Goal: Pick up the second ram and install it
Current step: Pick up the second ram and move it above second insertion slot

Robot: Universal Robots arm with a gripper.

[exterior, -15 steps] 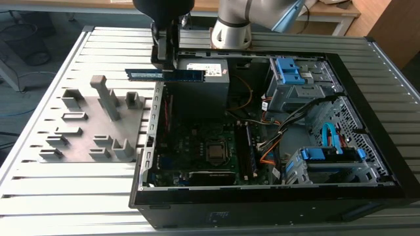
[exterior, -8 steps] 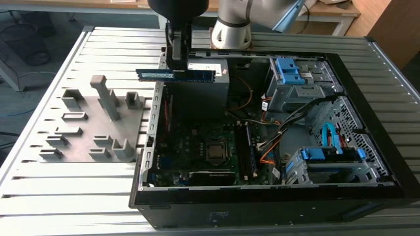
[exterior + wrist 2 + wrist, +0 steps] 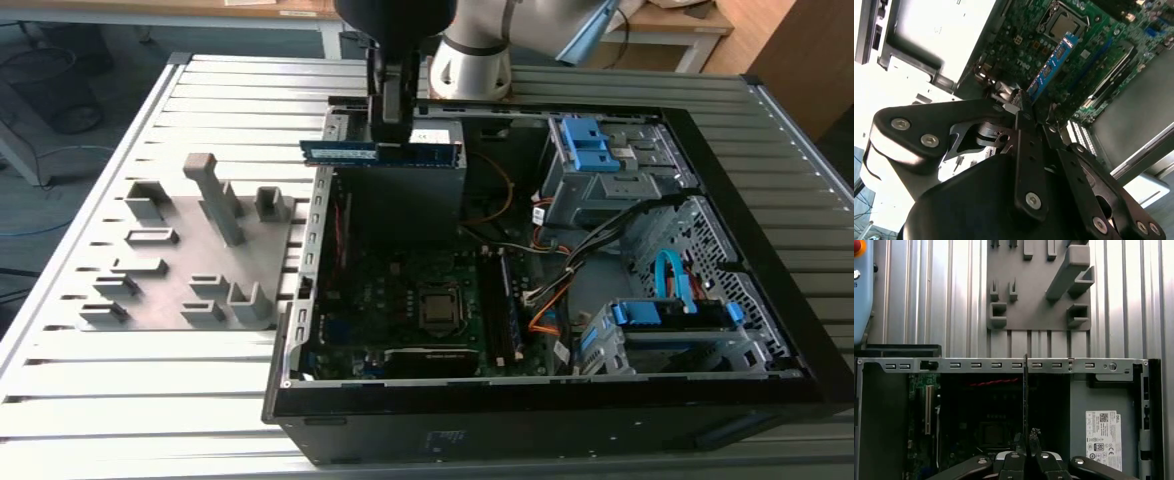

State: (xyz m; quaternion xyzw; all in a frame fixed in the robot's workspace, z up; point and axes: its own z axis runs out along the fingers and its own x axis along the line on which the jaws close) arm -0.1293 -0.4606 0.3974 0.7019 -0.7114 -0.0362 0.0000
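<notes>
From my station the tool [image 3: 390, 132] is closed on the second ram [image 3: 380, 153], pinching it along its upper edge near the middle. The stick hangs in the air with its long side level, dark blue-green with pale labels. It is over the far end of the open computer case [image 3: 534, 405], clear of the board below and not seated in anything.

In the second wrist view the second ram [image 3: 1054, 62] runs out from between the black fingers [image 3: 1024, 117] as a blue strip. Beneath it lie the green motherboard [image 3: 1104, 45] and the processor socket [image 3: 1061, 22]. In the first wrist view I get it edge-on: a thin dark line [image 3: 1025, 390] rising from the tool [image 3: 1030, 437] and crossing the case's perforated metal rim [image 3: 1004, 365].

The case lies on its side on the slatted metal counter [image 3: 134, 400] with its side panel off, so the motherboard [image 3: 387, 290] and processor [image 3: 438, 310] are exposed. Beside it, toward the exterior view's left, sits the grey fixture plate [image 3: 167, 305] with its upright blocks. It is well apart from the stick, and the tool is nowhere near it.
</notes>
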